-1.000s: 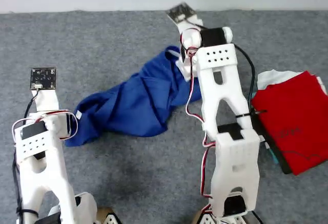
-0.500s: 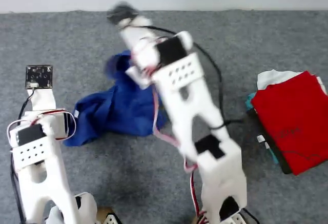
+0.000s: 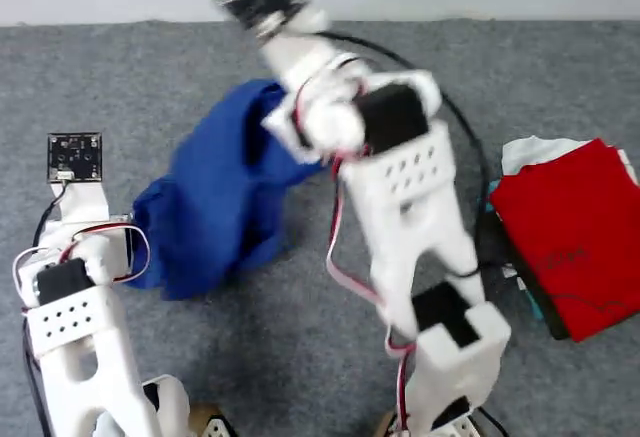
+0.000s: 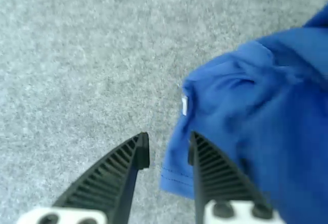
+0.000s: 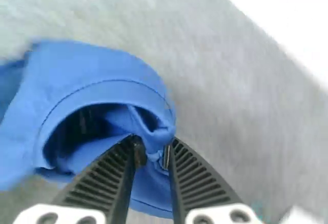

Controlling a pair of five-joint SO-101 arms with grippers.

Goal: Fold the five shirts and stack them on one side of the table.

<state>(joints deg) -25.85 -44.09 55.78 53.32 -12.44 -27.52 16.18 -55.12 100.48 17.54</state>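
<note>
Softly bunched between the arms, the blue shirt (image 3: 220,197) looks light and floppy. The right gripper (image 5: 151,155) pinches 1 hemmed opening; the left gripper (image 4: 168,147) gapes beside its edge. Best grabbed at corners.

You're getting open grey table (image 3: 290,357) at the near middle; the blue shirt (image 3: 215,202) is blocking centre-left, the right arm (image 3: 410,207) is slanting across the centre, the red stack (image 3: 570,237) is filling the right edge
</note>
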